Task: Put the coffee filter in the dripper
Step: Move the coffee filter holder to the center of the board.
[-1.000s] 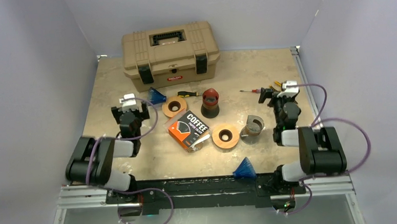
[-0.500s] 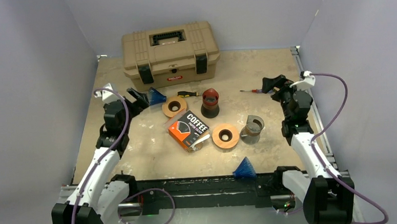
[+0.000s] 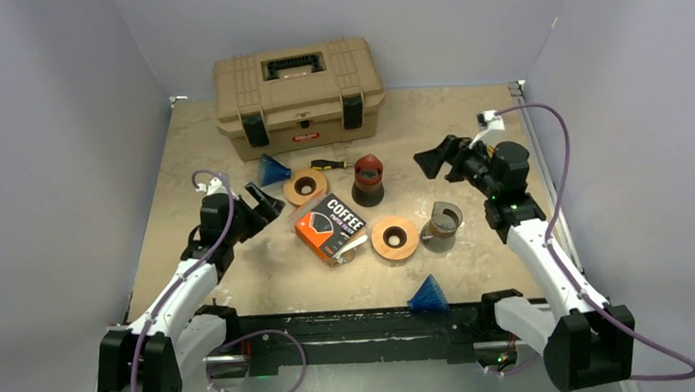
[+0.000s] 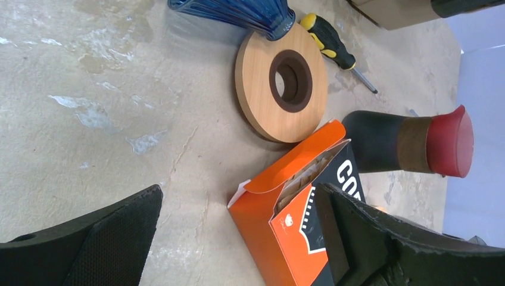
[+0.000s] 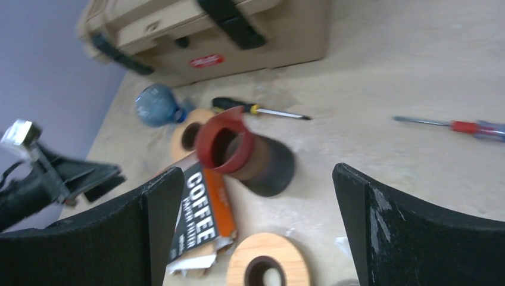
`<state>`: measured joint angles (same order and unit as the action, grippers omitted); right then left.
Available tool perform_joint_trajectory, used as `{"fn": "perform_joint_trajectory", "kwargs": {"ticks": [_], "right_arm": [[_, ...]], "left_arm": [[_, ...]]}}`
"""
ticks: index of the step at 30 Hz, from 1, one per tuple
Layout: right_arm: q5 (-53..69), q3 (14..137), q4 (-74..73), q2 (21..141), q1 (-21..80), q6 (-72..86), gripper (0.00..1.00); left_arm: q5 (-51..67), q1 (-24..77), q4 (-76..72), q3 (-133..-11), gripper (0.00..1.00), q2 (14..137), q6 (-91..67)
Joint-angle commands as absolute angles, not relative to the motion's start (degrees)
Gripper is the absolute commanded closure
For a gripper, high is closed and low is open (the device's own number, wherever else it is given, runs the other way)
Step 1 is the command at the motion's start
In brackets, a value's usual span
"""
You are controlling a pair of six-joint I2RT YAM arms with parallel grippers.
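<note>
I judge nothing done yet: my left gripper point(image 3: 263, 200) and right gripper point(image 3: 434, 160) gape empty, the filter box point(image 3: 330, 226) lies untouched, and the red-rimmed dripper point(image 3: 367, 179) at its one o'clock holds no filter.

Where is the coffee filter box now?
Top view, table centre: the filter box lies between the far ring and the near ring, near-left of the red-rimmed cone.

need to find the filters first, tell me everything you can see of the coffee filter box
The coffee filter box is orange and black cardboard with white COFFEE lettering, lying flat and skewed on the table between the far wooden ring and the near wooden ring. Its orange end flap stands open, showing brownish paper filters inside. The open left gripper points at it without touching.
</note>
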<state>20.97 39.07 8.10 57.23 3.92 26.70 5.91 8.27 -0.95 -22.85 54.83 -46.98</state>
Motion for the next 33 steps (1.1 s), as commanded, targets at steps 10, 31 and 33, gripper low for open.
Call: {"fn": "perform_joint_trajectory", "kwargs": {"ticks": [10,31,33], "right_arm": [[17.50,39.33,5.97,64.87,27.71,24.24,0.01],[23.82,30.10,34.21,81.40,32.24,35.02,0.05],[23.73,30.32,36.29,82.88,32.42,35.45,0.05]], "left_arm": [[12.94,8.26,-6.67,-20.29,0.01,48.23,-52.84],[21.95,8.26,-9.86,-27.45,0.03,43.68,-48.01],[24.15,8.26,-11.92,-27.46,0.03,43.83,-47.72]]}}
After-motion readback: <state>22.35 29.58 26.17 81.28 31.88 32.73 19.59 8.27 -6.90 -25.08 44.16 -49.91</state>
